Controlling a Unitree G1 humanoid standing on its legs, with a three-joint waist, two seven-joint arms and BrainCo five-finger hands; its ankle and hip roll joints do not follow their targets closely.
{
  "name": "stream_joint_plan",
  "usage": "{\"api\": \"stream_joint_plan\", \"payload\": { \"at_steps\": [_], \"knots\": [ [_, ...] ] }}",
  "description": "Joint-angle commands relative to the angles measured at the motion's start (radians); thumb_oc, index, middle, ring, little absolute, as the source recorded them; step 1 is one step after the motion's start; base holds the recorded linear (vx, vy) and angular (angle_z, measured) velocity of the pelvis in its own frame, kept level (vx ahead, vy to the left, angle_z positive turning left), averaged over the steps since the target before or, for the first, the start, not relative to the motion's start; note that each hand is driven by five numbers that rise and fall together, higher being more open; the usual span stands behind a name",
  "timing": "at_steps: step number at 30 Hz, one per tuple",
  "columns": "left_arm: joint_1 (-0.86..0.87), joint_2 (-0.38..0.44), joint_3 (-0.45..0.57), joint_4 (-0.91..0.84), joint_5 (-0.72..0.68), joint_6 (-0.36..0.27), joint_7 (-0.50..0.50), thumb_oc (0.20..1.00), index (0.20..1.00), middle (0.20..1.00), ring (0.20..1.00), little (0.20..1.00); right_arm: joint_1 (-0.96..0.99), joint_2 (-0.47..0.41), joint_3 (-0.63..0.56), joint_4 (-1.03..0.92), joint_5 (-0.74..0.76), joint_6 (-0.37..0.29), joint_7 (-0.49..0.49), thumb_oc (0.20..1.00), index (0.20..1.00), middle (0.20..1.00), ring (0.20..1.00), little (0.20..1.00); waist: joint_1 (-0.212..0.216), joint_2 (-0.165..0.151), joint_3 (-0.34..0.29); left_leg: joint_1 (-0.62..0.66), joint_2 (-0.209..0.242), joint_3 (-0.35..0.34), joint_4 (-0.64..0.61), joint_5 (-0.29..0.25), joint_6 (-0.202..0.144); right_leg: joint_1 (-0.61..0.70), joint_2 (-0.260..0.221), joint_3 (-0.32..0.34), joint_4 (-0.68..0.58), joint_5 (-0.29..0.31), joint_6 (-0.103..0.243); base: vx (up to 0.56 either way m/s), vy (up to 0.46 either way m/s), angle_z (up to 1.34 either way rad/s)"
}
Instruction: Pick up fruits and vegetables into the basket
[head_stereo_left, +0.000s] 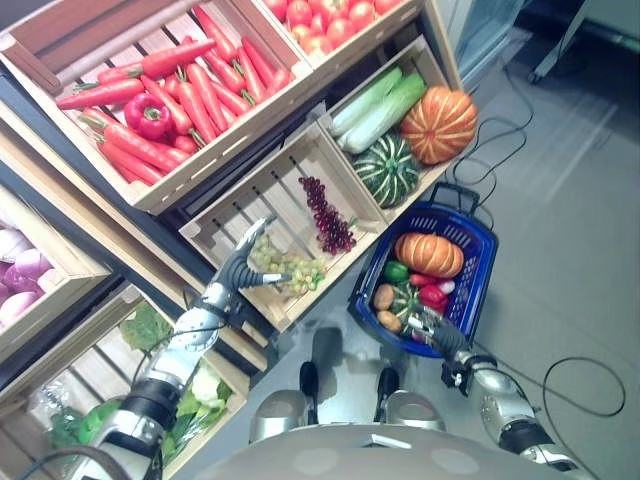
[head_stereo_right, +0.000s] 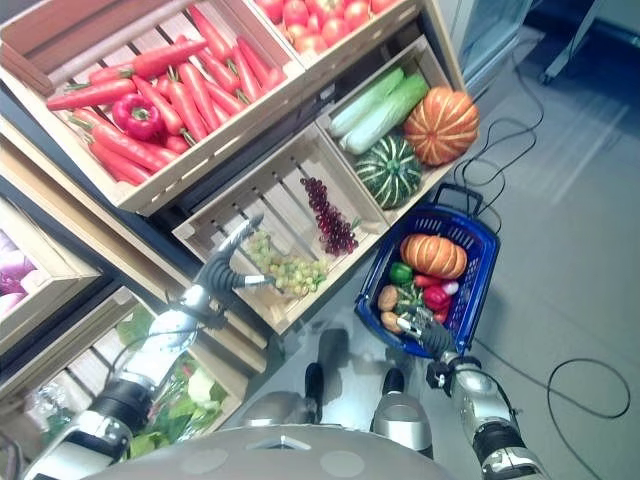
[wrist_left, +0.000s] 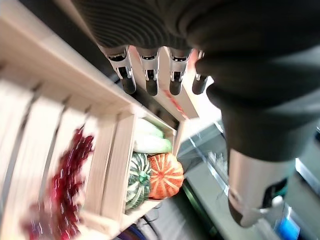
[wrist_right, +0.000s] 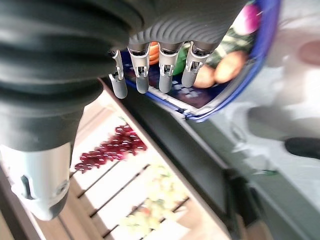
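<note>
My left hand (head_stereo_left: 243, 266) is open over the wooden crate (head_stereo_left: 232, 215), its fingers spread just left of a bunch of green grapes (head_stereo_left: 296, 272). It holds nothing, and its fingers (wrist_left: 150, 75) are straight. Dark red grapes (head_stereo_left: 328, 215) lie further back in the same crate. The blue basket (head_stereo_left: 487, 240) stands on the floor to the right. It holds an orange pumpkin (head_stereo_left: 428, 254), a green pepper (head_stereo_left: 397, 271), a red pepper (head_stereo_left: 433, 296), a potato (head_stereo_left: 383, 297) and more. My right hand (head_stereo_left: 426, 325) is open at the basket's near rim, its fingers (wrist_right: 165, 70) straight.
Beyond the grape crate, another crate holds an orange pumpkin (head_stereo_left: 438, 124), a striped green squash (head_stereo_left: 388, 170) and pale cabbages (head_stereo_left: 375, 105). Above are carrots (head_stereo_left: 190, 90) with a red pepper (head_stereo_left: 148, 115). Leafy greens (head_stereo_left: 190, 400) fill the low crate at left. Grey floor (head_stereo_left: 570, 200) lies to the right.
</note>
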Motion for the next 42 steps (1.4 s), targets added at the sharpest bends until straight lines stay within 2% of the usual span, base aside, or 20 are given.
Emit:
{"api": "stream_joint_plan", "payload": {
  "at_steps": [1, 7, 9, 13, 15, 16, 20, 26, 27, 31, 34, 35, 40, 41, 42],
  "knots": [
    [-0.125, 0.063, -0.003, -0.038, 0.129, 0.057, 0.173, 1.000, 1.000, 1.000, 1.000, 1.000, -0.017, -0.038, -0.009, -0.110, 0.080, -0.022, -0.055, 1.000, 1.000, 1.000, 1.000, 1.000, -0.062, -0.030, 0.082, -0.052, -0.061, 0.059, 0.167, -0.149, 0.023, -0.128, -0.018, 0.056, 0.237, -0.121, 0.003, -0.01, 0.122, -0.19],
    [-0.354, 0.207, -0.049, -0.038, 0.136, 0.195, 0.242, 1.000, 1.000, 1.000, 1.000, 1.000, -0.037, -0.083, -0.028, -0.177, 0.133, -0.040, -0.057, 1.000, 1.000, 1.000, 1.000, 1.000, -0.123, -0.022, 0.170, -0.193, -0.053, 0.089, 0.263, -0.145, 0.012, -0.292, -0.008, 0.104, 0.350, -0.143, -0.019, -0.05, 0.010, -0.22],
    [-0.407, 0.231, -0.066, -0.026, 0.150, 0.227, 0.259, 1.000, 1.000, 1.000, 1.000, 1.000, -0.039, -0.095, -0.033, -0.195, 0.142, -0.046, -0.063, 1.000, 1.000, 1.000, 1.000, 1.000, -0.137, -0.023, 0.189, -0.234, -0.052, 0.098, 0.289, -0.145, 0.011, -0.338, -0.004, 0.113, 0.382, -0.147, -0.024, -0.05, -0.041, -0.15],
    [-0.485, 0.262, -0.116, -0.019, 0.274, 0.310, 0.302, 1.000, 1.000, 1.000, 1.000, 1.000, -0.050, -0.114, -0.041, -0.223, 0.177, -0.058, -0.079, 1.000, 1.000, 1.000, 1.000, 1.000, -0.154, -0.021, 0.197, -0.325, -0.053, 0.116, 0.341, -0.151, 0.011, -0.441, -0.006, 0.133, 0.444, -0.160, -0.023, -0.02, -0.029, -0.13],
    [-0.550, 0.292, -0.164, -0.023, 0.303, 0.375, 0.306, 1.000, 1.000, 1.000, 1.000, 1.000, -0.056, -0.128, -0.047, -0.245, 0.205, -0.067, -0.087, 1.000, 1.000, 1.000, 1.000, 1.000, -0.167, -0.014, 0.197, -0.392, -0.054, 0.129, 0.358, -0.142, 0.013, -0.519, -0.004, 0.151, 0.472, -0.154, -0.021, -0.02, -0.033, -0.16],
    [-0.586, 0.299, -0.186, -0.023, 0.361, 0.412, 0.308, 1.000, 1.000, 1.000, 1.000, 1.000, -0.059, -0.133, -0.054, -0.258, 0.214, -0.070, -0.093, 1.000, 1.000, 1.000, 1.000, 1.000, -0.172, -0.013, 0.197, -0.422, -0.056, 0.135, 0.373, -0.148, 0.013, -0.556, -0.005, 0.161, 0.495, -0.162, -0.018, -0.01, -0.043, -0.10],
    [-0.714, 0.335, -0.288, 0.002, 0.474, 0.557, 0.260, 1.000, 1.000, 1.000, 1.000, 1.000, -0.072, -0.159, -0.050, -0.299, 0.220, -0.074, -0.070, 1.000, 1.000, 1.000, 1.000, 1.000, -0.196, -0.002, 0.197, -0.515, -0.045, 0.169, 0.389, -0.142, 0.012, -0.669, 0.008, 0.189, 0.528, -0.159, -0.015, -0.01, -0.028, -0.10],
    [-0.791, 0.325, -0.350, 0.073, 0.551, 0.678, 0.186, 1.000, 1.000, 1.000, 1.000, 1.000, -0.061, -0.178, -0.053, -0.371, 0.235, -0.092, -0.068, 1.000, 1.000, 1.000, 1.000, 1.000, -0.226, -0.001, 0.197, -0.650, -0.031, 0.202, 0.448, -0.145, 0.011, -0.816, 0.022, 0.222, 0.596, -0.162, -0.013, 0.01, -0.034, -0.14],
    [-0.798, 0.317, -0.365, 0.102, 0.591, 0.718, 0.177, 1.000, 1.000, 1.000, 1.000, 1.000, -0.052, -0.182, -0.053, -0.388, 0.240, -0.094, -0.064, 1.000, 1.000, 1.000, 1.000, 1.000, -0.235, -0.003, 0.197, -0.657, -0.031, 0.197, 0.469, -0.174, 0.004, -0.825, 0.026, 0.234, 0.621, -0.192, -0.007, 0.08, 0.013, -0.12],
    [-0.847, 0.295, -0.401, 0.239, 0.687, 0.830, 0.168, 1.000, 1.000, 1.000, 1.000, 1.000, -0.044, -0.199, -0.053, -0.428, 0.240, -0.107, -0.056, 1.000, 1.000, 1.000, 1.000, 1.000, -0.265, -0.008, 0.197, -0.735, -0.009, 0.218, 0.508, -0.173, 0.000, -0.912, 0.032, 0.255, 0.665, -0.194, -0.005, 0.04, 0.018, -0.15],
    [-0.887, 0.282, -0.426, 0.334, 0.750, 0.909, 0.131, 1.000, 1.000, 1.000, 1.000, 1.000, -0.048, -0.215, -0.054, -0.434, 0.250, -0.116, -0.052, 1.000, 1.000, 1.000, 1.000, 1.000, -0.277, -0.010, 0.197, -0.777, 0.002, 0.228, 0.525, -0.170, -0.005, -0.958, 0.029, 0.264, 0.678, -0.189, -0.004, 0.01, -0.007, -0.09],
    [-0.890, 0.281, -0.428, 0.341, 0.751, 0.911, 0.133, 1.000, 1.000, 1.000, 1.000, 1.000, -0.050, -0.216, -0.054, -0.434, 0.250, -0.117, -0.053, 1.000, 1.000, 1.000, 1.000, 1.000, -0.277, -0.010, 0.197, -0.781, 0.003, 0.229, 0.527, -0.170, -0.005, -0.963, 0.029, 0.265, 0.680, -0.189, -0.004, 0.00, -0.012, -0.05],
    [-0.927, 0.258, -0.452, 0.478, 0.781, 1.012, 0.085, 1.000, 1.000, 1.000, 1.000, 1.000, -0.081, -0.236, -0.040, -0.429, 0.272, -0.128, -0.076, 1.000, 1.000, 1.000, 1.000, 1.000, -0.285, -0.015, 0.197, -0.851, 0.020, 0.230, 0.569, -0.171, -0.011, -1.036, 0.025, 0.276, 0.718, -0.183, -0.006, 0.01, -0.015, -0.06],
    [-0.929, 0.257, -0.453, 0.481, 0.782, 1.016, 0.082, 1.000, 1.000, 1.000, 1.000, 1.000, -0.082, -0.236, -0.040, -0.429, 0.272, -0.128, -0.077, 1.000, 1.000, 1.000, 1.000, 1.000, -0.285, -0.015, 0.197, -0.854, 0.020, 0.230, 0.571, -0.172, -0.011, -1.039, 0.025, 0.276, 0.719, -0.183, -0.006, 0.00, 0.000, 0.00],
    [-0.930, 0.241, -0.456, 0.531, 0.799, 1.063, 0.068, 1.000, 1.000, 1.000, 1.000, 1.000, -0.098, -0.239, -0.036, -0.428, 0.278, -0.131, -0.093, 1.000, 1.000, 1.000, 1.000, 1.000, -0.287, -0.014, 0.197, -0.880, 0.022, 0.228, 0.584, -0.173, -0.014, -1.067, 0.025, 0.283, 0.734, -0.183, -0.006, 0.00, 0.000, 0.00]
  ]
}}
